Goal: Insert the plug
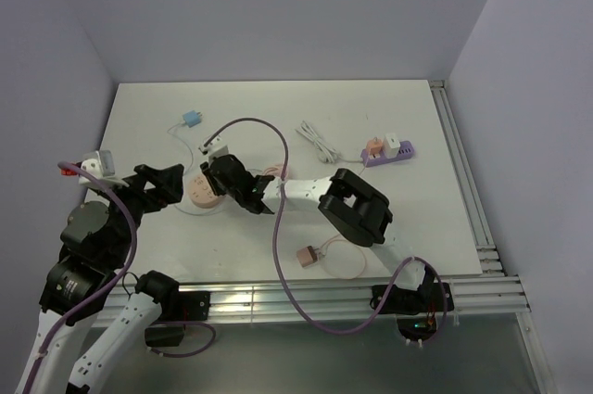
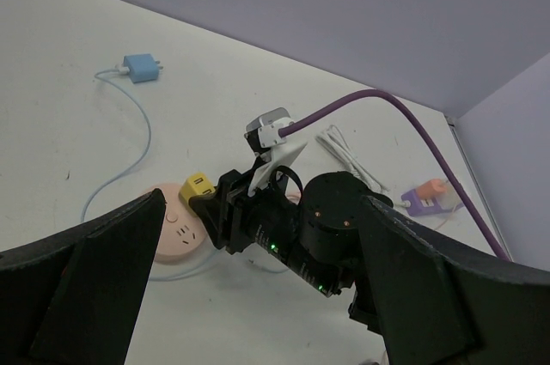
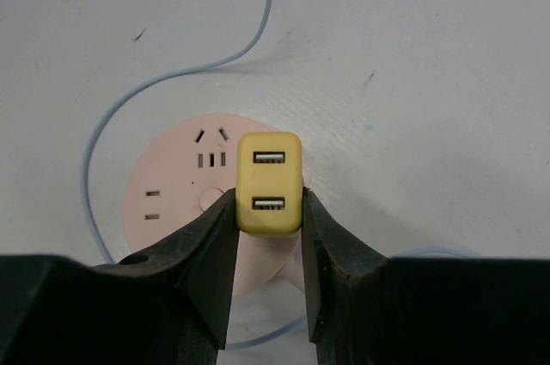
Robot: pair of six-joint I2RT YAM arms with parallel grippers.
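My right gripper [image 3: 269, 210] is shut on a yellow USB charger plug [image 3: 269, 181] and holds it over the round pink socket hub [image 3: 185, 202]. I cannot tell whether the plug touches the hub. In the top view the right gripper [image 1: 220, 178] sits at the hub [image 1: 200, 192], left of centre. In the left wrist view the yellow plug [image 2: 199, 187] shows at the hub [image 2: 174, 232], held by the right gripper [image 2: 206, 202]. My left gripper [image 2: 258, 313] is open and empty, raised near the table's left edge [image 1: 162, 184].
A blue plug [image 1: 191, 120] with a thin cable lies at the back left. A white cable bundle [image 1: 318, 142] and a purple power strip [image 1: 389, 152] with plugs lie to the right. A pink adapter [image 1: 307, 257] lies near the front edge.
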